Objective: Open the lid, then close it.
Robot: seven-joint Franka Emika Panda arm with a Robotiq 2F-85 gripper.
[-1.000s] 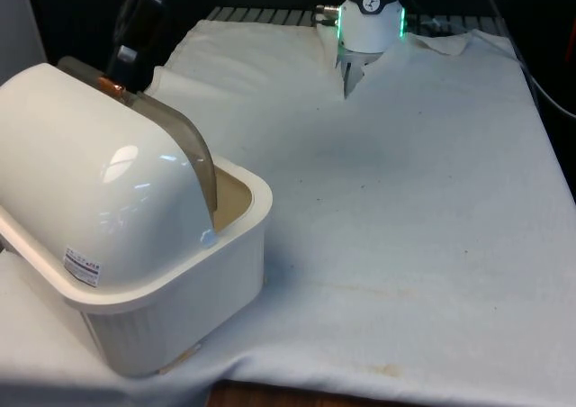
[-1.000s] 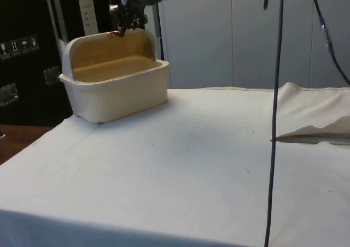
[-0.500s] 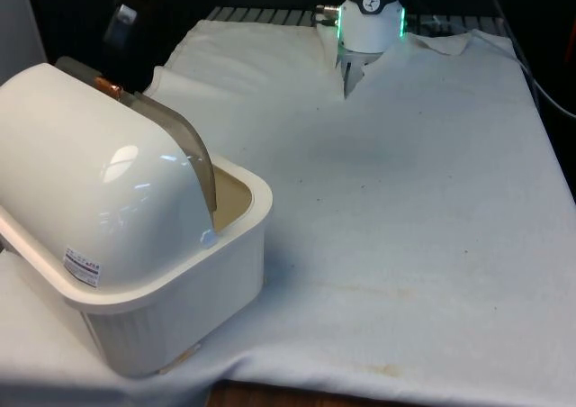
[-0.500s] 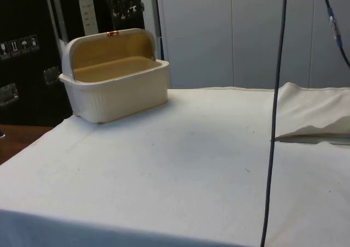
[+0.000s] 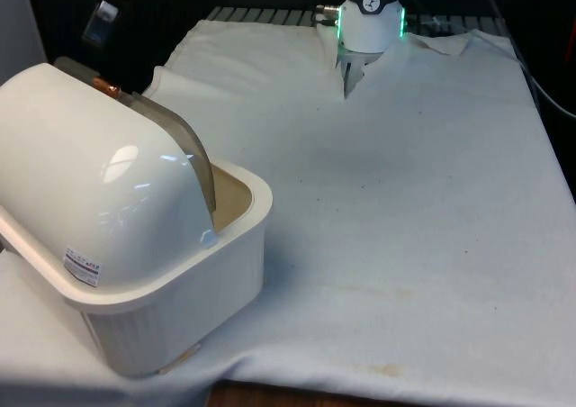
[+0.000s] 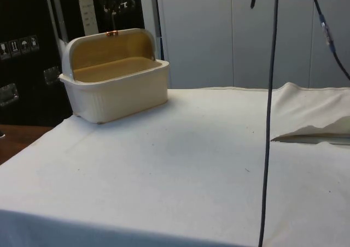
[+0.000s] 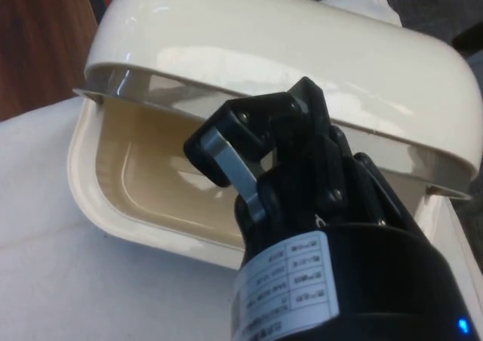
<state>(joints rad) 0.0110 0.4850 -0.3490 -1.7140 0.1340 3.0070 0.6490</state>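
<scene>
The bread box (image 5: 135, 245) sits on the cloth-covered surface (image 5: 405, 200), and it is the landmark for everything else. Its lid (image 5: 175, 150) is rolled back under the domed rear shell, leaving the tan interior exposed, so the opening half of the task looks done and the closing half remains. The gripper (image 7: 249, 156) hangs above the box, over the lid's raised edge and clear of it; its jaws appear drawn together with nothing between them. The box reads as glossy moulded plastic, stiff and probably light, so a hard push may slide the whole box across the cloth rather than turn the lid. The lid is a thin smoky curved panel, likely slippery. The small copper-coloured tab (image 6: 112, 33) on its top edge looks like the sensible place to take hold.
</scene>
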